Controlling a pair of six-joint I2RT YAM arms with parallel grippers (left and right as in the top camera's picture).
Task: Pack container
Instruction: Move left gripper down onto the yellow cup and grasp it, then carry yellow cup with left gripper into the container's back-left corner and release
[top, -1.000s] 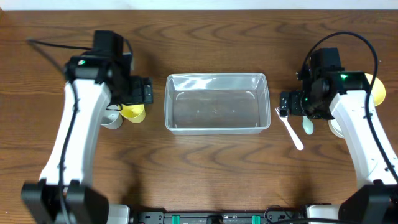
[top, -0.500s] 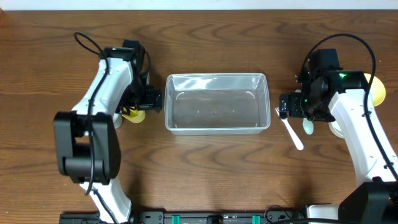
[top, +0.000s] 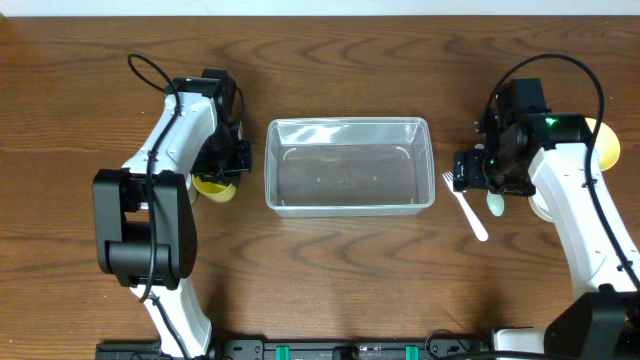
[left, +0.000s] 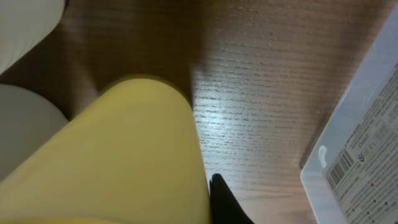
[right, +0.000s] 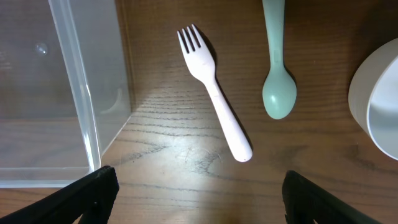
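The clear plastic container (top: 348, 124) stands in the middle of the table with nothing inside; its corner shows in the left wrist view (left: 360, 143) and its wall in the right wrist view (right: 74, 93). Left of it, my left gripper (top: 226, 160) is shut on a yellow cup (top: 212, 186). That cup (left: 124, 162) fills the left wrist view, with one black finger (left: 225, 202) pressed against its side. To the right of the container, my right gripper (top: 462, 170) hangs open (right: 199, 193) above a white fork (right: 214, 93), holding nothing.
A mint spoon (right: 277, 68) lies beside the fork. A white bowl (right: 379, 106) sits right of it, and a yellow bowl (top: 605, 145) shows behind the right arm. Two pale cups (left: 25, 25) (left: 25, 130) stand close to the yellow cup.
My left arm came down to the yellow cup and its jaws closed on it. The right gripper barely moved; its jaws narrowed slightly.
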